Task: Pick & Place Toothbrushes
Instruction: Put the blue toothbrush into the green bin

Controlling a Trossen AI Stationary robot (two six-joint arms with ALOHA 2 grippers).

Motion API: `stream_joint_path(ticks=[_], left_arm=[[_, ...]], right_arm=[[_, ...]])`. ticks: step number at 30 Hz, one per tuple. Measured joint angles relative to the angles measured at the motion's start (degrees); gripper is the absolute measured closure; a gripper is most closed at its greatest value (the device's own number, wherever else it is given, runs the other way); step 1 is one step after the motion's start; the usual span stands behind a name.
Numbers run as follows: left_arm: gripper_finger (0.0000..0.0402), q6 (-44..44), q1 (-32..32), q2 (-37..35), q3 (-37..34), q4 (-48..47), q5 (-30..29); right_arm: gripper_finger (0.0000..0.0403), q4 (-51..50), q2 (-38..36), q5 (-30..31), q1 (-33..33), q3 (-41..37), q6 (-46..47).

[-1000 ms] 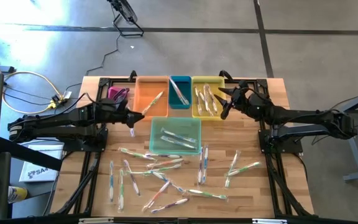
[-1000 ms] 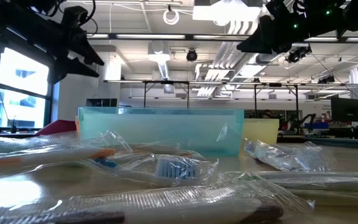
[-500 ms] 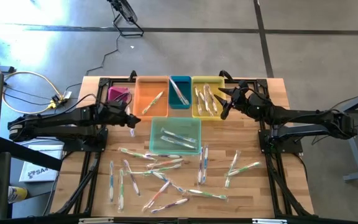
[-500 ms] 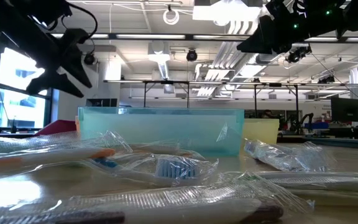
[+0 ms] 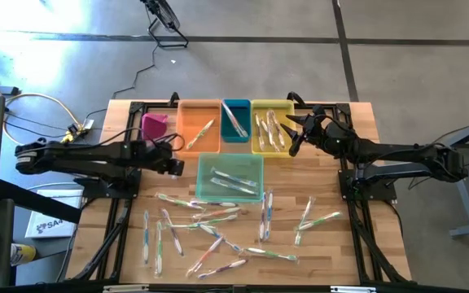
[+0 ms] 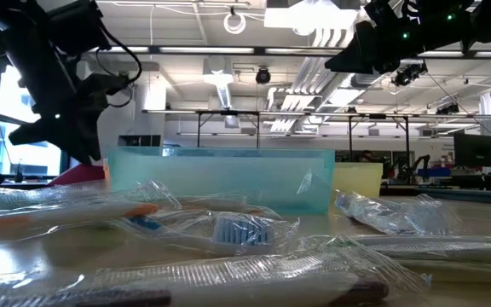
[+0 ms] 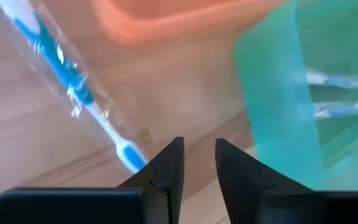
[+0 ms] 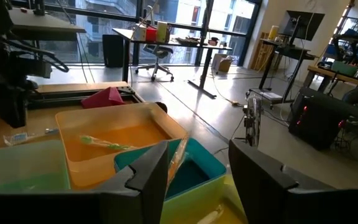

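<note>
On my left wrist feed the left tool (image 7: 196, 163), prongs narrowly parted and empty, hangs beside a wrapped blue-handled toothbrush (image 7: 73, 93) lying slantwise on the wooden worktop (image 7: 36, 155). Overhead shows this near the translucent green bin (image 5: 229, 178). Farther off, my right tool (image 5: 293, 137) hovers released over the yellow bin (image 5: 271, 126).

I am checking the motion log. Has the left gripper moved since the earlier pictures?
Yes. In the high view the left gripper has shifted from beside the orange bin toward the table's near side, and now sits next to the green bin.
</note>
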Motion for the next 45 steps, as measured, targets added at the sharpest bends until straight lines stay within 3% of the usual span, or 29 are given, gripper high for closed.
stream_joint_path(ticks=[6, 15, 21, 26, 39, 45], left_arm=[[0.0338, -0.1, -1.7, 0.1, 2.0, -2.1, 0.4], [0.0381, 4.8, -2.6, 0.1, 16.1, -17.5, -1.0], [0.04, -3.1, -2.6, 0.5, 17.1, -26.7, -6.6], [0.0399, -7.2, -2.6, 2.2, 17.1, -29.0, -7.2], [0.0398, -2.9, -2.6, 6.2, 17.1, -27.5, -7.1], [0.0355, -7.7, -2.6, 10.1, 17.1, -27.8, -6.0]], right_arm=[[0.0241, 0.0, 0.0, 0.0, 0.0, 0.0, 0.0], [0.0241, 0.0, 0.0, 0.0, 0.0, 0.0, 1.9], [0.0241, -0.8, 0.0, 0.0, 0.0, 0.0, 3.0], [0.0241, -0.8, 0.0, 0.0, 0.0, 0.0, 3.0], [0.0241, -0.9, 0.0, 0.0, 0.0, 0.0, 2.9], [0.0241, -1.0, 0.0, 0.0, 0.0, 0.0, 2.8]])
